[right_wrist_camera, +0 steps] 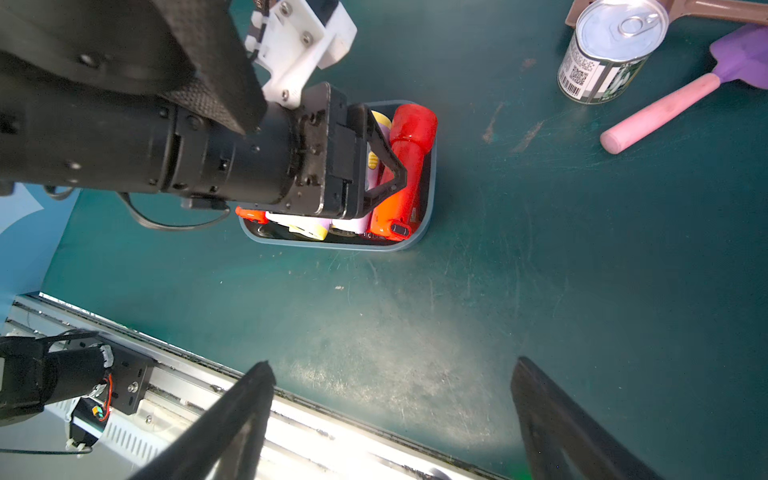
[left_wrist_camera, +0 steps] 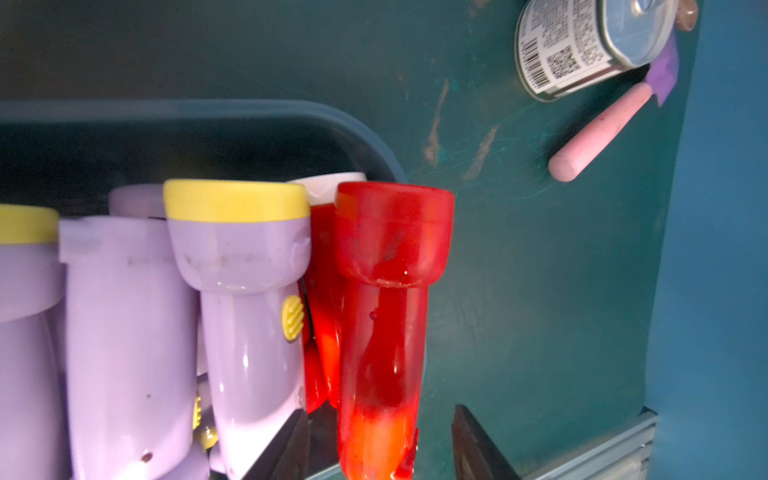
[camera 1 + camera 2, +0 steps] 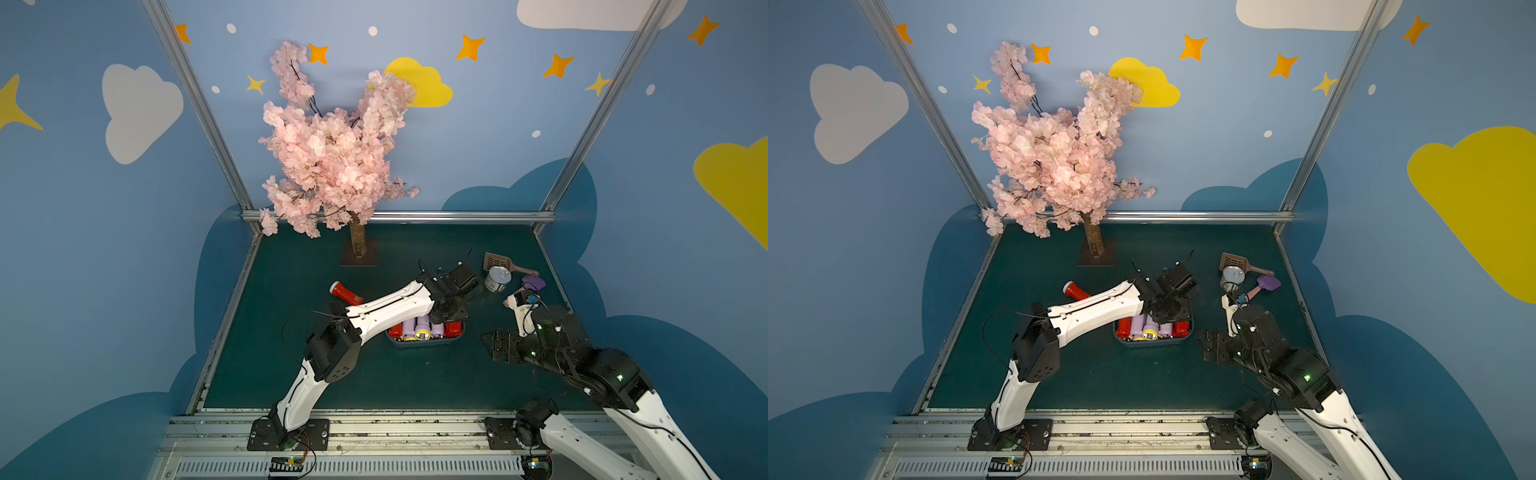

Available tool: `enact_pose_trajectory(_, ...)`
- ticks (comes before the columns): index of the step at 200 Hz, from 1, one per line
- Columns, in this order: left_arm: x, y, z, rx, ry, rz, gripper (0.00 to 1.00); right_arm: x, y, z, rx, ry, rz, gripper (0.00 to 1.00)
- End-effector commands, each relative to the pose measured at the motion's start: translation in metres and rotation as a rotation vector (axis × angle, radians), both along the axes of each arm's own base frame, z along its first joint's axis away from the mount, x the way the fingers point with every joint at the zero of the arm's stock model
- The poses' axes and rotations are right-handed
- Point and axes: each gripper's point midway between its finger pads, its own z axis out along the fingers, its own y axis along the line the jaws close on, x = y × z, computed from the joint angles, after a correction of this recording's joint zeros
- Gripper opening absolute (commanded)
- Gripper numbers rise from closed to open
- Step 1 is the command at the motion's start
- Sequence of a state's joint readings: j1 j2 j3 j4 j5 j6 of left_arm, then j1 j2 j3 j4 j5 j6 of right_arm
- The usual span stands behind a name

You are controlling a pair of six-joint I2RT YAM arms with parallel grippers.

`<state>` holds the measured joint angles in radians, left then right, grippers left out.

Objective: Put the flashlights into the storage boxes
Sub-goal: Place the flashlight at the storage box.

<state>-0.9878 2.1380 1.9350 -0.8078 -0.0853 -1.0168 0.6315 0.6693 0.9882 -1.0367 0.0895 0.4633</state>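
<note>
Here, red flashlight (image 2: 382, 324) in storage box (image 2: 249, 109), loose between half-open jaws of left tool (image 2: 378, 415)

The painted walls (image 3: 83, 249) are evenly and brightly lit, while the bench (image 3: 415, 382) sits darker. Both top views stretch wide toward their corners. In the right wrist view a pale glare washes the bench beside the rail (image 1: 332, 428). Up close in the left wrist view, the red flashlight (image 2: 382, 311) looks soft, its tail blown out orange.

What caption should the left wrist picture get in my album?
Red flashlight tucked beside lilac ones in the blue-grey box, left hand open around it.
</note>
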Motion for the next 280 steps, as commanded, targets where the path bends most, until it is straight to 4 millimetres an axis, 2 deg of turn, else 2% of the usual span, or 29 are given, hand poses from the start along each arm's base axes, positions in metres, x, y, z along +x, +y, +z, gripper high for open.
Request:
enact_pose_trajectory(1,0.002,0.006,0.025,-0.014,-0.041,-0.002,0.56,0.003,0.001,0.000,-0.007,-0.004,0.006,0.89)
enact_pose_trajectory(31,0.005,0.011,0.034,-0.021,-0.070,0.000,0.56,0.006,0.002,0.000,-0.016,-0.002,0.001,0.89)
enact_pose_trajectory(94,0.010,0.012,0.030,-0.019,-0.078,-0.007,0.53,0.004,0.000,-0.001,-0.008,0.002,-0.011,0.89)
enact_pose_trajectory(122,0.012,0.011,0.023,0.035,-0.079,-0.022,0.53,0.004,0.000,-0.004,-0.010,0.011,-0.014,0.89)
enact_pose_trajectory(152,0.011,0.002,0.018,0.047,-0.081,-0.047,0.53,0.004,-0.001,-0.006,-0.009,0.011,-0.020,0.89)
enact_pose_trajectory(208,0.009,-0.007,-0.003,0.089,-0.052,-0.064,0.52,0.002,-0.003,-0.009,-0.024,0.012,-0.016,0.89)
enact_pose_trajectory(280,0.016,0.016,-0.019,0.184,-0.026,-0.015,0.45,0.004,-0.004,-0.011,-0.030,0.010,-0.015,0.89)
